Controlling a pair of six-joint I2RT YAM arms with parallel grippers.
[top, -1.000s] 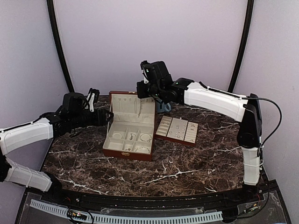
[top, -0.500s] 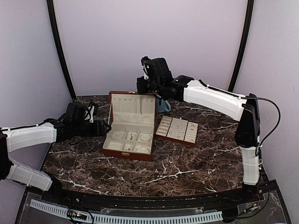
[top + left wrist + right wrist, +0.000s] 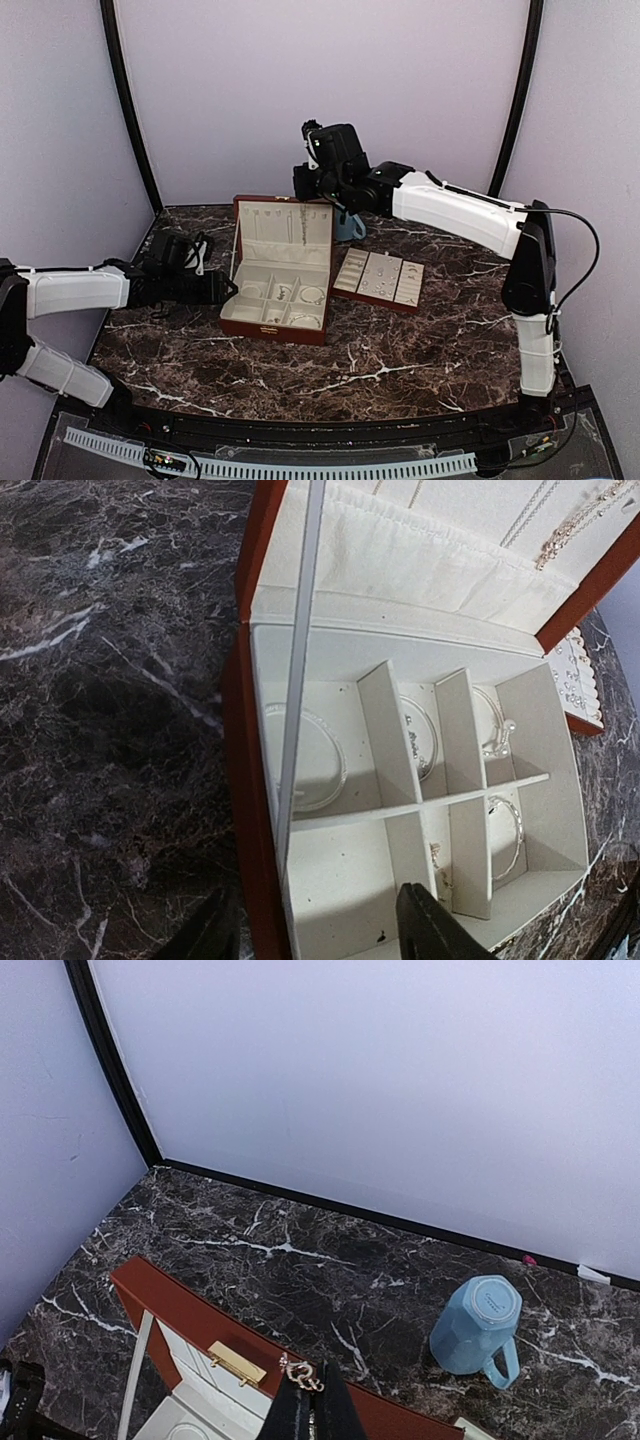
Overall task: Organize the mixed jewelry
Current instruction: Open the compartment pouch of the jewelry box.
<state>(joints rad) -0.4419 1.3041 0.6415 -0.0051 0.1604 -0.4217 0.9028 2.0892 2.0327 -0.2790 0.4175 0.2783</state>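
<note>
The work is mid-transfer. The right tool (image 3: 308, 1392) hangs high over the back of the open jewelry box (image 3: 277, 300), above the top edge of the upright lid and just to the right of its brass clasp (image 3: 238, 1362). Its jaws are pinched together on a long silvery chain necklace that hangs down from the fingertips. That piece is off the counter (image 3: 400, 350) and hanging down in front of the lid's lining.

By the look of it, placing comes next. The right arm would need to hang the necklace on a hook at the top of the lid lining where chains (image 3: 560, 525) hang. It should let go only once the chain is caught on the hook. Several compartments already hold silvery bangles (image 3: 312, 765). The divided tray (image 3: 380, 278) lies just to the right of the box, and the upturned light-blue mug (image 3: 478, 1325) stands behind it.

The left tool (image 3: 315, 892) sits low at the box's left side with its jaws about half apart. One finger is outside over the counter and the other over the near compartment, so they straddle the side wall. It holds nothing, and whether it touches the wall cannot be told. The lid's pale strap (image 3: 300, 680) crosses its view.
</note>
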